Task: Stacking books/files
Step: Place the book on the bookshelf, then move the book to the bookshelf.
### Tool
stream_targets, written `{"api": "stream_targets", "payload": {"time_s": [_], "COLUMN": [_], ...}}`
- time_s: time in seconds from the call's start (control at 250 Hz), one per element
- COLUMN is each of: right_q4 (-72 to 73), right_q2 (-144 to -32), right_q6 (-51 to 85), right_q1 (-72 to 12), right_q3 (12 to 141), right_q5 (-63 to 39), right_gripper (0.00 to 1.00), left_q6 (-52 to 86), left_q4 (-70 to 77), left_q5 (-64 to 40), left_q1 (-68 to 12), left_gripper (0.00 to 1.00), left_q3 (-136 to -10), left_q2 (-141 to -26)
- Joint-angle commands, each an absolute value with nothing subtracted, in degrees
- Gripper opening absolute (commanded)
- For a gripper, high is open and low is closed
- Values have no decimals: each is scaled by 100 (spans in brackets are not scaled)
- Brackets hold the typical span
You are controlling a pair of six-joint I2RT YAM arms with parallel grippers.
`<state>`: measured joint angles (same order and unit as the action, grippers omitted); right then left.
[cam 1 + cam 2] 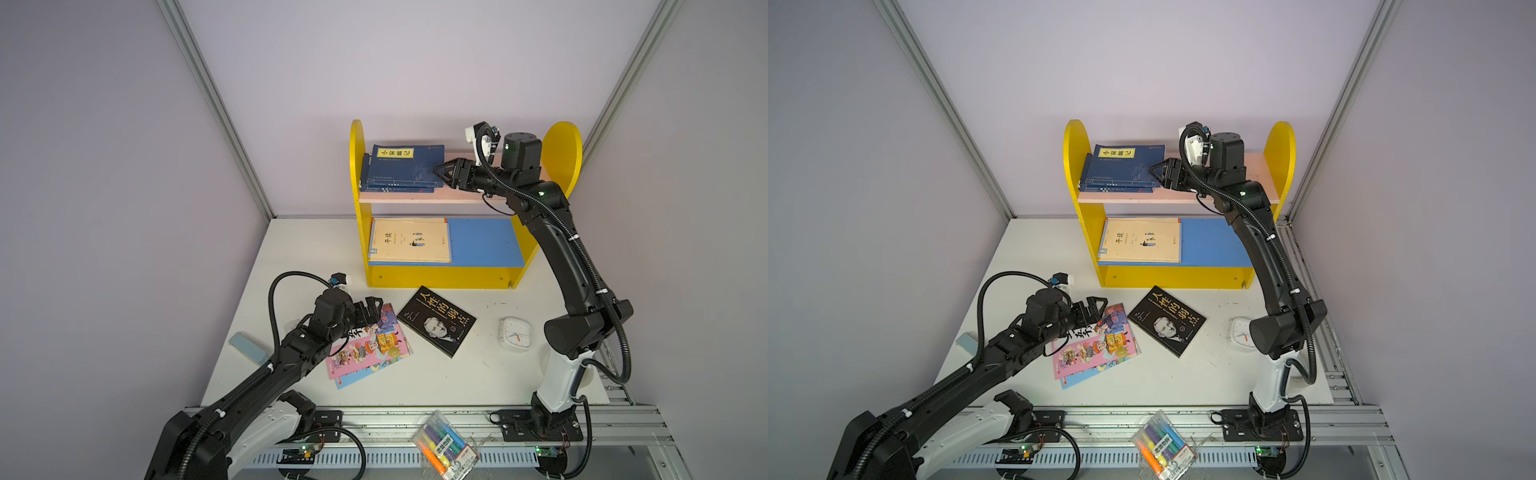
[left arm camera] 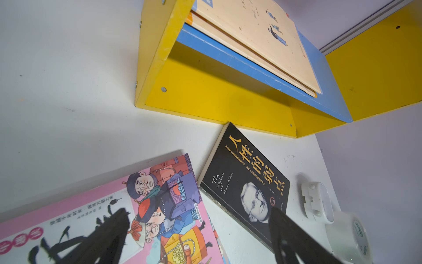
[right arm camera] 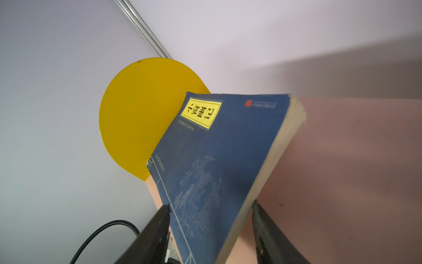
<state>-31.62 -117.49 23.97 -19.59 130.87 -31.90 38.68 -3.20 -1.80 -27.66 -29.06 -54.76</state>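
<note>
Fingers of the right gripper (image 3: pixel 211 205) stand apart, one over the cover and one beside the page edge of the top navy book (image 3: pixel 217 160). Whether either touches it cannot be told. Taking 12 o'clock as the far wall in both top views, this gripper (image 1: pixel 440 173) sits at the 3 o'clock edge of the navy books (image 1: pixel 401 172). They are a flat stack at the 9 o'clock end of the pink upper board (image 1: pixel 419 198) of the yellow shelf (image 1: pixel 440 276). The top one lies slightly askew on those beneath.

The cream books (image 1: pixel 409 241) lie stacked flat at the 9 o'clock end of the blue lower board (image 1: pixel 484 243).

The shelf stands at 12 o'clock on the white table (image 1: pixel 457 382). At its 6 o'clock the black book (image 1: pixel 436 320) lies face up, one corner just beside the shelf's base. At that book's 9 o'clock lies the pink book (image 1: pixel 374 347), resting on a blue book (image 1: pixel 365 372) whose edge shows along its 6 o'clock side.

The left gripper (image 1: pixel 374 309) hovers over the pink book's 12 o'clock end, fingers (image 2: pixel 102 240) wide apart and holding nothing.

A white clock (image 1: pixel 516 334) lies at 3 o'clock of the black book, well apart. In the left wrist view a roll of tape (image 2: pixel 351 235) lies near the clock. A pack of markers (image 1: pixel 446 451) lies at 6 o'clock, off the table on the metal rail.
</note>
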Motion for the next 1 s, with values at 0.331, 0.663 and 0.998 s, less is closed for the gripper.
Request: {"api": "stream_targets", "payload": {"time_s": [0.331, 0.663, 0.998], "right_q4": [-3908, -3887, -4221], "right_q2": [-11481, -11360, -11436], "right_q6": [1183, 239, -500], "right_q1": [-2154, -2496, -2498], "right_q3": [13107, 13102, 13101], "right_q5": [-1629, -1513, -1881], "right_gripper": [67, 71, 71], "left_q6": [3942, 4004, 4053], "left_q4": [-175, -130, -52], "left_q5": [-227, -277, -325], "left_q1": [-2751, -2750, -2743], "left_gripper": [98, 98, 98], "left_q3": [-2899, -2870, -2812], "left_q2": [-5470, -5494, -5530]}}
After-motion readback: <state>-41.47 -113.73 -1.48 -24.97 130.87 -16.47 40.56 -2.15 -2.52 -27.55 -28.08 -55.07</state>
